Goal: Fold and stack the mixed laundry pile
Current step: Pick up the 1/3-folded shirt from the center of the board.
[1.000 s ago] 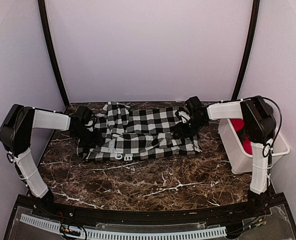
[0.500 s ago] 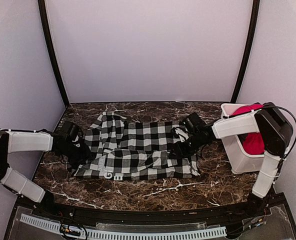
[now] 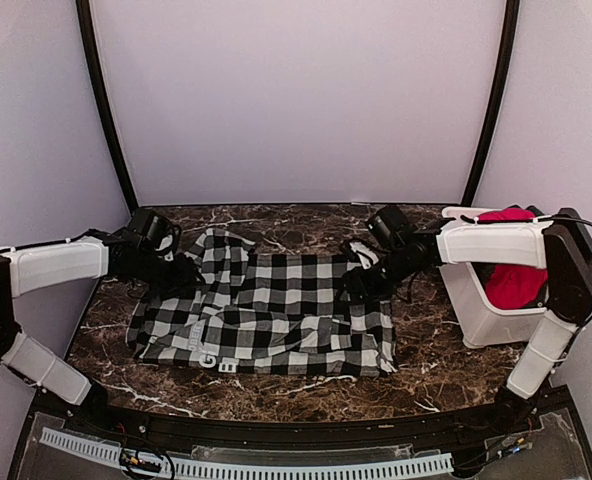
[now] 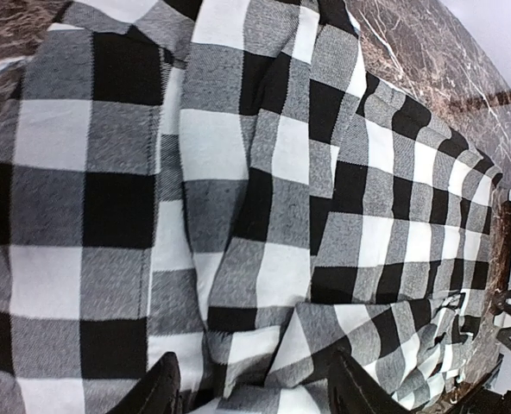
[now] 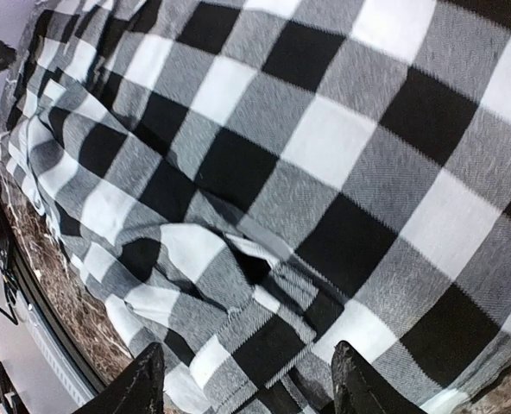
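Laundry lies in two places. The black-and-white checked garment (image 3: 276, 320) is spread nearly flat across the middle of the dark marble tabletop (image 3: 436, 350), with ripples across its near half and white lettering (image 3: 216, 362) near its near left hem. The plain red garment (image 3: 511, 282) sits bunched in the white plastic bin (image 3: 481, 318) at the right side of the tabletop, rising above the rim and well apart from the checked one.

The left tool (image 3: 181, 272) is down on the checked garment's far left corner, its arm reaching in low from the left. In its wrist view, the two dark fingers (image 4: 160, 390) stand wide apart. Folds of checked cloth run between and beneath them, and the gap is not closed on the cloth. The right tool (image 3: 364, 283) rests on the far right edge of the same garment. Its fingers (image 5: 143, 384) also stand wide, with a rumpled ridge of cloth lying between them, unclamped.
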